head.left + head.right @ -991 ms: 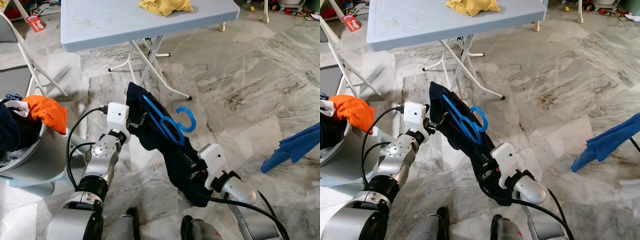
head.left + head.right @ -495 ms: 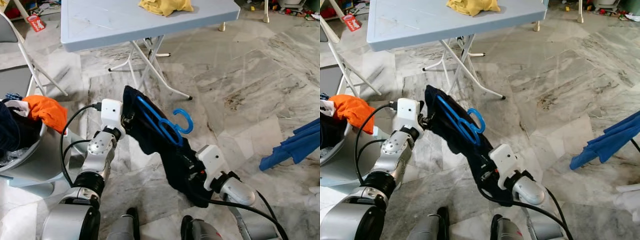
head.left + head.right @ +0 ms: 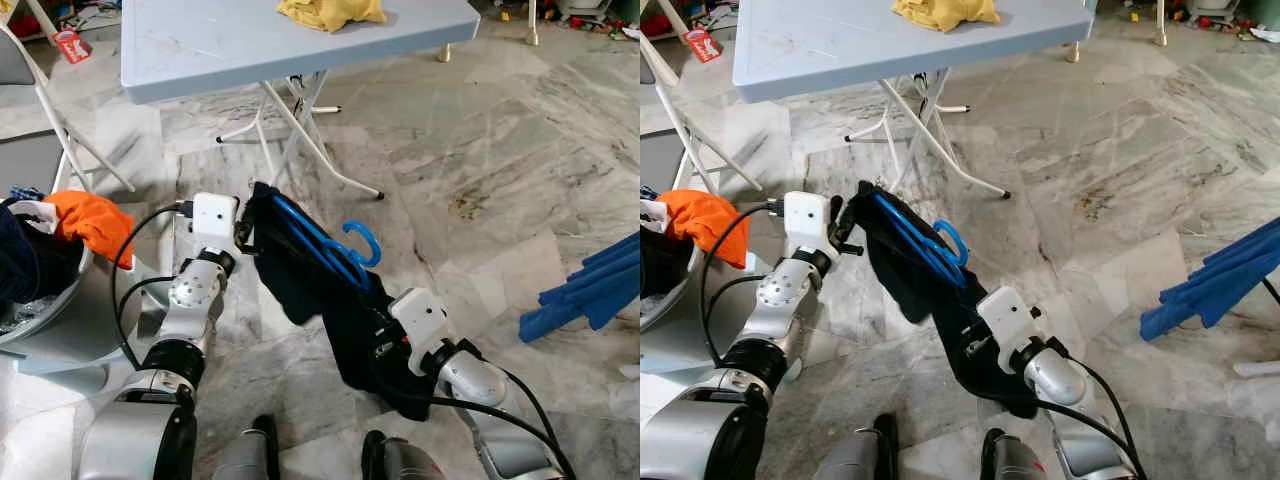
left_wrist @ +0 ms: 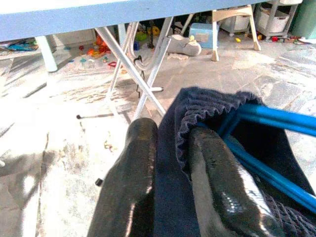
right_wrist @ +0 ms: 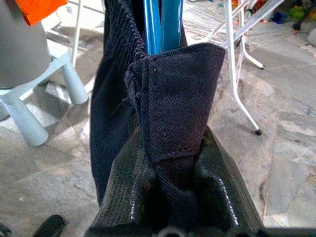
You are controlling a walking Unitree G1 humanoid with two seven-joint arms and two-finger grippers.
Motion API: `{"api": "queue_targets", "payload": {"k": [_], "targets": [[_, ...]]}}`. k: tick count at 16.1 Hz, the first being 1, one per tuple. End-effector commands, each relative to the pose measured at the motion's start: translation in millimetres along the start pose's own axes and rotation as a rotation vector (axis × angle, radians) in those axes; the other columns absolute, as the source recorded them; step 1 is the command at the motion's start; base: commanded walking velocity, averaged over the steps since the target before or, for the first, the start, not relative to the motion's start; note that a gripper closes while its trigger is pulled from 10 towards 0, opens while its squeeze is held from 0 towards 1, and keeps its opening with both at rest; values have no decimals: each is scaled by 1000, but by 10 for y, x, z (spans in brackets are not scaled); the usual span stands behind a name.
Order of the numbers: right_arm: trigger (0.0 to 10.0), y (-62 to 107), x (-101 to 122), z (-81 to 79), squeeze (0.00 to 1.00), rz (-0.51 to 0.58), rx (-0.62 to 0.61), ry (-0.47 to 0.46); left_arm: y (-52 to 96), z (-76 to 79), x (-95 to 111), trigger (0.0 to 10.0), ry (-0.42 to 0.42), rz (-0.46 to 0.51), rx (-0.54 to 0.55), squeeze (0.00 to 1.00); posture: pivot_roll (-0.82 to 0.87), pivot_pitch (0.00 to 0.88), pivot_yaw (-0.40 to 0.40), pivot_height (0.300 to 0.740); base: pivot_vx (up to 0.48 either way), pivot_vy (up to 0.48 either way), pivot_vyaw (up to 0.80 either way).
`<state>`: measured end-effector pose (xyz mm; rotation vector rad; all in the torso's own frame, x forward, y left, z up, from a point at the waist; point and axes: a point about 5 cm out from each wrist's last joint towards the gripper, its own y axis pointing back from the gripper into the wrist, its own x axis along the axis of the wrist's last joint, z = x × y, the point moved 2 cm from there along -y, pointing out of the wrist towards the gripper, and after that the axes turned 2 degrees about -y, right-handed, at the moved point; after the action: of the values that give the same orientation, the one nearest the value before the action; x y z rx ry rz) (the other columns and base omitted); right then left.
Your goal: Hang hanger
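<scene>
A blue plastic hanger (image 3: 322, 247) lies inside a dark navy garment (image 3: 298, 288), its hook (image 3: 366, 240) sticking out to the right. Both are held up over the marble floor between my two arms. My left gripper (image 3: 246, 221) is shut on the garment's upper end beside the hanger's shoulder; in the left wrist view the ribbed fabric (image 4: 207, 106) is pinched between the fingers (image 4: 132, 177), with the hanger's bars (image 4: 276, 121) beside them. My right gripper (image 3: 378, 340) is shut on the garment's lower end; in the right wrist view its folded hem (image 5: 173, 98) is clamped below the hanger (image 5: 160, 24).
A light-blue folding table (image 3: 200, 50) with a yellow cloth (image 3: 330, 12) stands ahead, its white legs just beyond the hanger. A grey laundry basket (image 3: 70, 310) with an orange cloth (image 3: 95, 222) sits at my left, by a white chair (image 3: 50, 110). A blue cloth (image 3: 590, 295) hangs at right.
My left gripper has drawn the garment's upper end and the hanger leftward and slightly up. The garment's middle now sags lower. The right gripper has barely moved.
</scene>
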<state>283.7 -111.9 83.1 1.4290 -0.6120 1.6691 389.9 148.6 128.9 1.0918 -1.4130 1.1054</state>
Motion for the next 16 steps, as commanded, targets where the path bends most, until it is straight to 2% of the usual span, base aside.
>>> {"api": "queue_targets", "payload": {"k": [1,2,5,7,10,11,13,16], "targets": [[10000,28,-89,19,0,-42,-28,12,-10,-177,80,0,-18,28,68,0,-100,231,34,740,0,0,0],[10000,35,-181,13,0,-89,-33,49,-21,-206,116,0,-40,40,81,0,-98,230,35,740,0,0,0],[10000,86,-297,75,0,-137,-51,88,-28,-284,129,0,-54,30,108,0,-98,230,39,740,0,0,0],[10000,185,-367,182,0,-158,-67,96,-32,-376,160,0,-58,28,135,0,-101,235,42,740,0,0,0],[10000,315,-434,290,0,-184,-42,130,-33,-422,166,0,-65,23,153,0,-104,236,46,740,0,0,0],[10000,386,-467,320,0,-200,-5,184,-31,-446,161,0,-67,17,162,0,-106,237,48,740,0,0,0],[10000,482,-364,418,0,-126,-2,125,-19,-488,131,0,-59,-6,180,0,-107,237,50,740,0,0,0],[10000,549,-235,568,0,-73,-25,110,12,-513,51,0,-36,-41,200,0,-112,239,54,740,0,0,0]]}}
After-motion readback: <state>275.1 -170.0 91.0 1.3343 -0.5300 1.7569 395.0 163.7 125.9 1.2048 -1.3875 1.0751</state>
